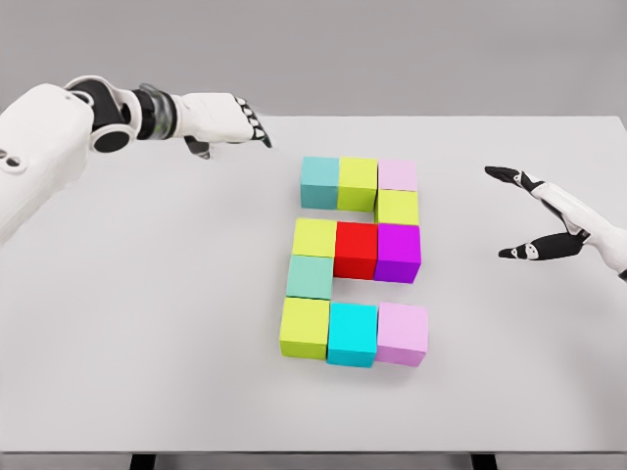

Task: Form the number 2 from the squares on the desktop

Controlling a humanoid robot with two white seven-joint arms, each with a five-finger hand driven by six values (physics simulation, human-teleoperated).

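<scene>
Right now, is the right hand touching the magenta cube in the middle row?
Apart. The head view shows bare white table between the right hand, fingers spread, and the magenta cube.

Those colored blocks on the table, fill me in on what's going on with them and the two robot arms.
Eleven colored blocks sit together in the middle of the white table, laid out as a number 2: three across the top, one on the right, three across the middle, one on the left, three along the bottom. Neither hand is touching them. The left hand hovers over the table's far left, fingers relaxed, holding nothing. The right hand is off to the right, fingers spread and empty.
</scene>
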